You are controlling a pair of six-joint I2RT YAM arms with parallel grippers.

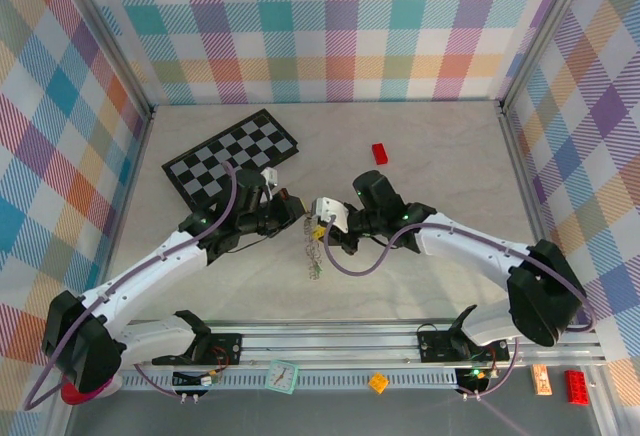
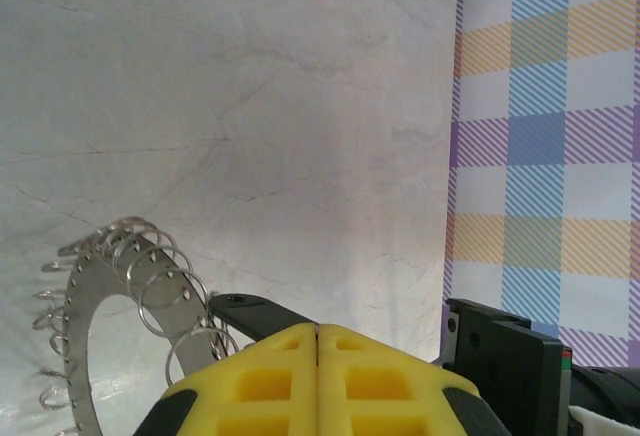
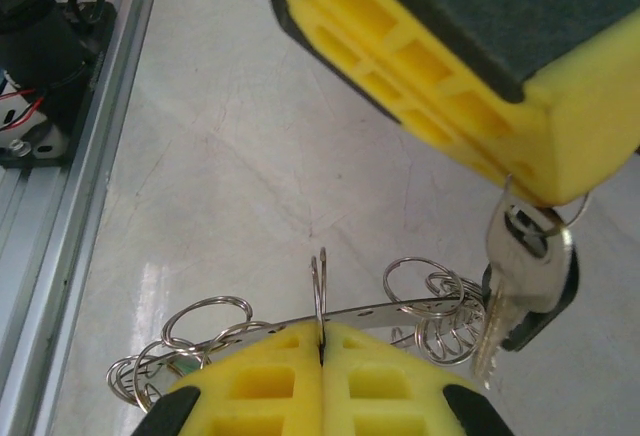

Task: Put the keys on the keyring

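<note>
Left hand: fingers pressed shut, with the black-headed key hanging blade-down from their tips over the middle of the worktop. A wire loop shows at the key's top. Whether the fingers pinch that loop or the key itself cannot be told

Right hand: fingers shut on the rim of the keyring, which is carried clear of the worktop. The key hangs just beside it. One small split ring stands upright out of the grip

Judged procedure for the step in hand:
1. Hold the right hand fixed, so that the upright split ring serves as a steady target
2. Bring the key across slowly, since it hangs free and is likely to swing
3. Line the key's hole up with the split ring's open end before pushing
4. Release the key only once the wire has passed through the hole
</note>
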